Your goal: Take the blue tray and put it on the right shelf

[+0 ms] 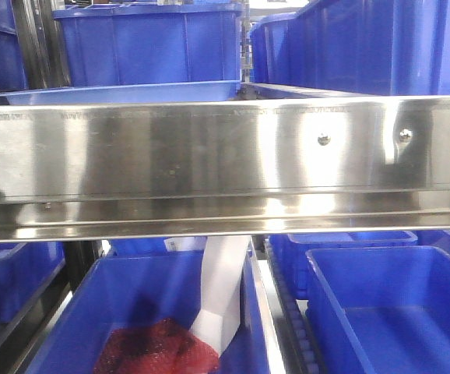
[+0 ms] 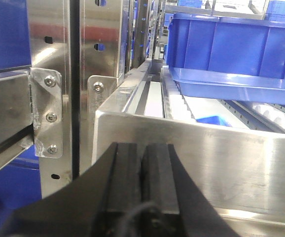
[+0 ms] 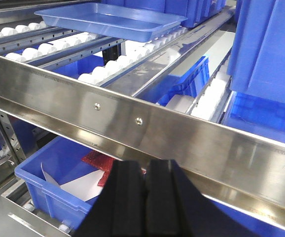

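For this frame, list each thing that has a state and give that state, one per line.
blue tray: empty, lying flat on the white rollers, not held.
left gripper: shut, empty, in front of the steel rail.
right gripper: shut, empty, below the steel front rail.
lower blue bin: open, holding white paper and a red mesh item.
deep blue bin: resting on the rollers behind the tray, contents not visible.

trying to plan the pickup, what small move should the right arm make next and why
Probably lift and open the right gripper. Its fingers are shut and sit low in front of the steel front rail, while the blue tray rests untouched on the white rollers beyond and above that rail.
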{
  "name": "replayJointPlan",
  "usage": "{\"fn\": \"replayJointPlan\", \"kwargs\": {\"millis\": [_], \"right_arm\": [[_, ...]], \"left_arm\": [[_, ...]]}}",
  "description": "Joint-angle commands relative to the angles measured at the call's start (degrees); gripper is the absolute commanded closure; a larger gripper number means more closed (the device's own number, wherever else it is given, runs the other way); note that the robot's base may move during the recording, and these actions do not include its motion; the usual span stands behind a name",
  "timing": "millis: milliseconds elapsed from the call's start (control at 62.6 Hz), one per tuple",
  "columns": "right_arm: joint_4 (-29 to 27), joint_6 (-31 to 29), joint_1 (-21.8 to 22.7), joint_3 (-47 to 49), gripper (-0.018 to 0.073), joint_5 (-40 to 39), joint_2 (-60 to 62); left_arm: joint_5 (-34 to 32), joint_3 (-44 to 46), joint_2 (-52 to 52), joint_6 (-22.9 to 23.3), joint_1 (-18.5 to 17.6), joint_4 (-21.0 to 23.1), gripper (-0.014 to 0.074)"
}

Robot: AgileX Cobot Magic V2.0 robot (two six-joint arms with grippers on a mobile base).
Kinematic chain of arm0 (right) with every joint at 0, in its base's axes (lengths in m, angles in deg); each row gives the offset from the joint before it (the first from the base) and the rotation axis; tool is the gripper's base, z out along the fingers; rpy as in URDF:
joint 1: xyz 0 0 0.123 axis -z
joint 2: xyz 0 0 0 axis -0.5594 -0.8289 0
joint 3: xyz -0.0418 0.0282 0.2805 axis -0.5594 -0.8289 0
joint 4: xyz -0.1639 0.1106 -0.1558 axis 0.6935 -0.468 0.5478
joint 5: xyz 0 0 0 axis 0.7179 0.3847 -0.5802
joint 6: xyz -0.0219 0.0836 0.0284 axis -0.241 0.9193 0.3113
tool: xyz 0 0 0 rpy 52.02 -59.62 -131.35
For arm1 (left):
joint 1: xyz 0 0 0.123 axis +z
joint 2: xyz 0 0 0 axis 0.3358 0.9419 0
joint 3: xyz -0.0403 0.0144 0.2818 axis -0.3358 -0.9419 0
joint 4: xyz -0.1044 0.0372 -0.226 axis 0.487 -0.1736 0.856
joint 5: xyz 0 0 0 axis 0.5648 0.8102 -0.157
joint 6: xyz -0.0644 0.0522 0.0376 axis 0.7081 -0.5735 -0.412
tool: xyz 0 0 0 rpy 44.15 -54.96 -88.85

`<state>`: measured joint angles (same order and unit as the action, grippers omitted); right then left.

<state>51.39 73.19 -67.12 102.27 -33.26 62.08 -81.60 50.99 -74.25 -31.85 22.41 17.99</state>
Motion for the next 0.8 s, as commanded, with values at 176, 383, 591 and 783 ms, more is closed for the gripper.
{"fn": "replayJointPlan", "kwargs": {"millis": [176, 383, 591, 783], "right_arm": [[0.89, -0.65, -0.11, 1.73, 0.0543, -4.48, -0.52], [0.74, -4.81, 6.82, -1.63, 0.0543, -9.49, 0.35], [-8.87, -14.29, 22.65, -14.15, 0.0543, -27.64, 5.28], [-13.41, -15.07, 31.27, -23.08, 0.0543, -35.03, 10.77]], "left_arm": [[-5.14, -1.87, -0.77, -0.28, 0.06, 0.35, 0.0645], [-5.14, -1.87, -0.77, -0.28, 0.06, 0.35, 0.0645], [-5.14, -1.87, -0.77, -0.28, 0.06, 0.35, 0.0645], [-5.14, -1.87, -0.77, -0.28, 0.06, 0.35, 0.0645]]}}
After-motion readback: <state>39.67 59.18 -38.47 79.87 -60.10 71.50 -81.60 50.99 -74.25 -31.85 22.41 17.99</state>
